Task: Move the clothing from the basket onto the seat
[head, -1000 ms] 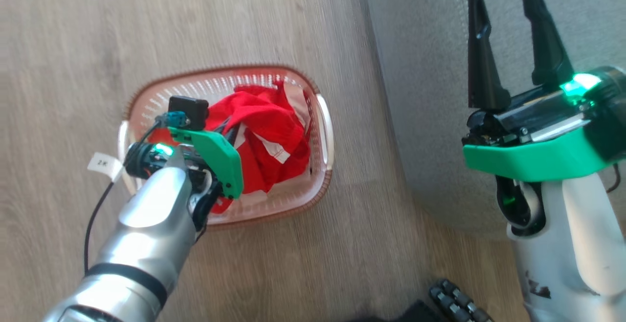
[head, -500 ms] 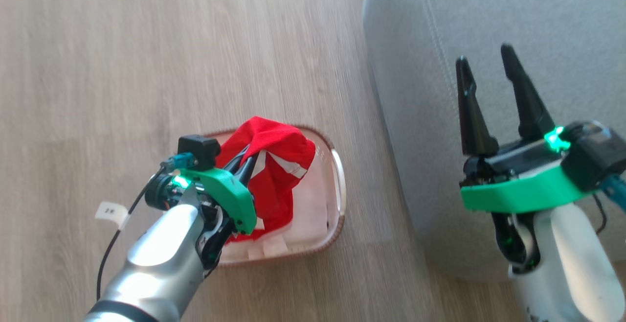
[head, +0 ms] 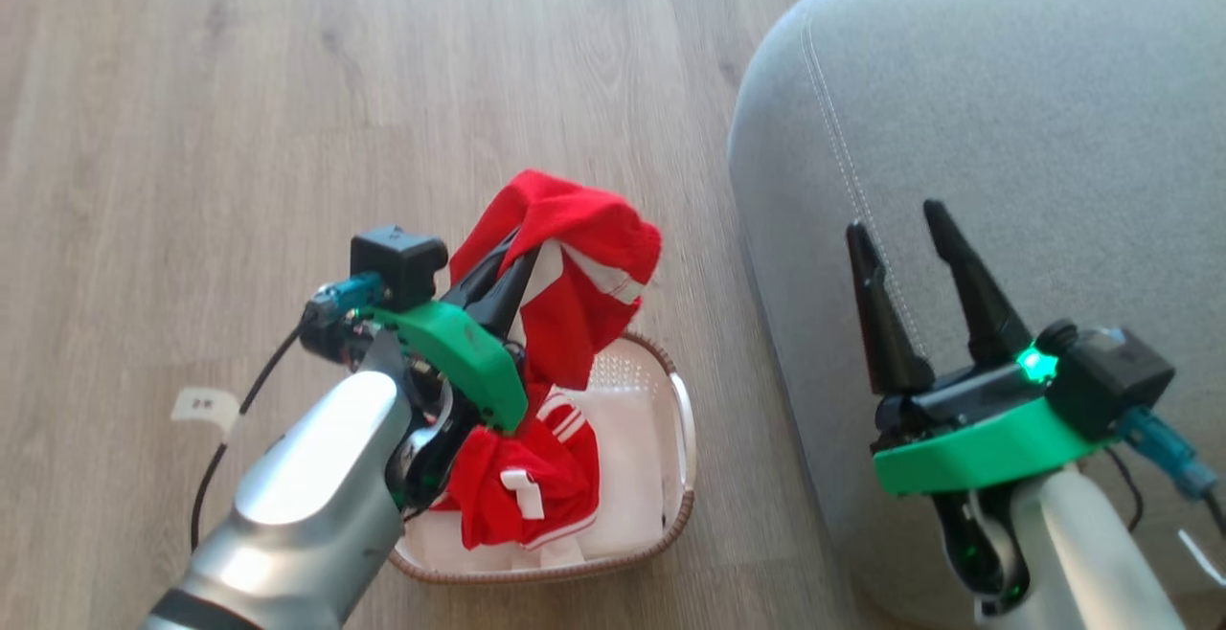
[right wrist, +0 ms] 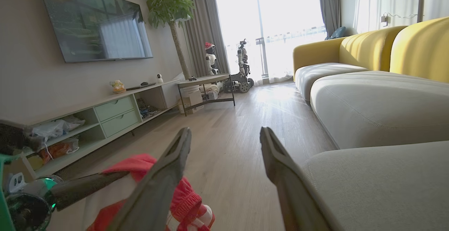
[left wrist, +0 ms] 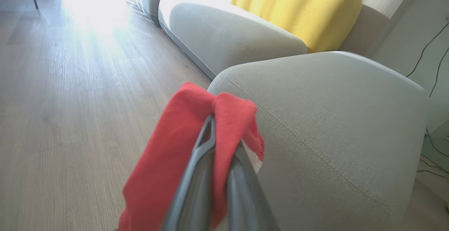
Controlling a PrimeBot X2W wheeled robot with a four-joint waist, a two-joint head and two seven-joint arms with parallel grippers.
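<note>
The left jaws, clenched on the clothing (head: 575, 247), held it high over the basket (head: 627, 458), seemingly to clear its rim toward the seat (head: 1006, 132), while the right jaws waited released by the seat's edge.

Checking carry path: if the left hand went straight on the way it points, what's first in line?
Probably the seat: in the left wrist view the left hand, shut on the clothing, points at its rounded near edge. Depth is unclear; it could pass just left, over the floor.
</note>
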